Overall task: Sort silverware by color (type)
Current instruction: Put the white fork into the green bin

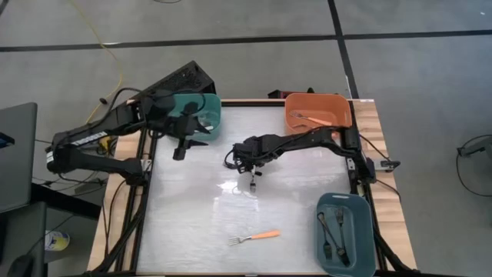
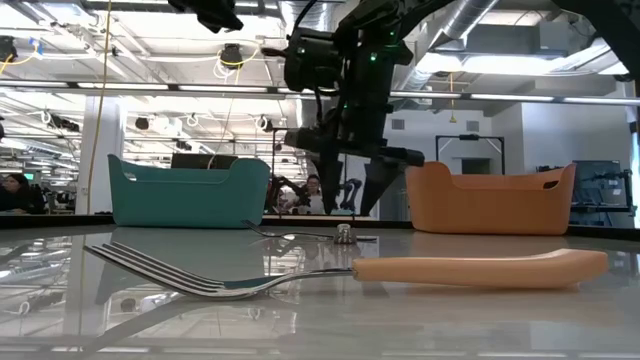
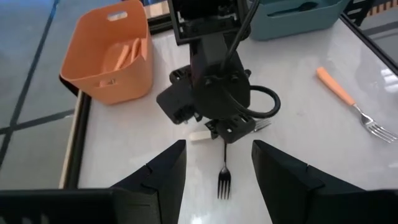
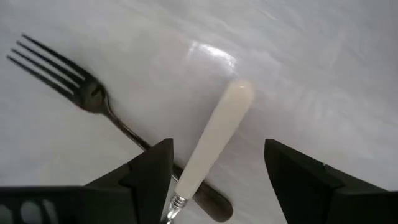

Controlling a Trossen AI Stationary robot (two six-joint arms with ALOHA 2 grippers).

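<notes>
Right gripper (image 1: 251, 174) spread, empty, over white fork (image 4: 211, 140) crossing dark fork (image 4: 74, 87) mid-surface. Orange fork (image 1: 255, 237) alone near front edge. Left gripper (image 1: 181, 146) spread beside teal bin (image 1: 201, 111).

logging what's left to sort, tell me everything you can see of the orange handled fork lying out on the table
The orange-handled fork has a smooth peach-orange handle, plastic by its look, and a shiny silver metal neck and tines. It lies flat on the glossy white table, alone near the front edge, in none of the bins. In the high view its tines point towards the left arm's side. Nothing but the table touches it.
</notes>
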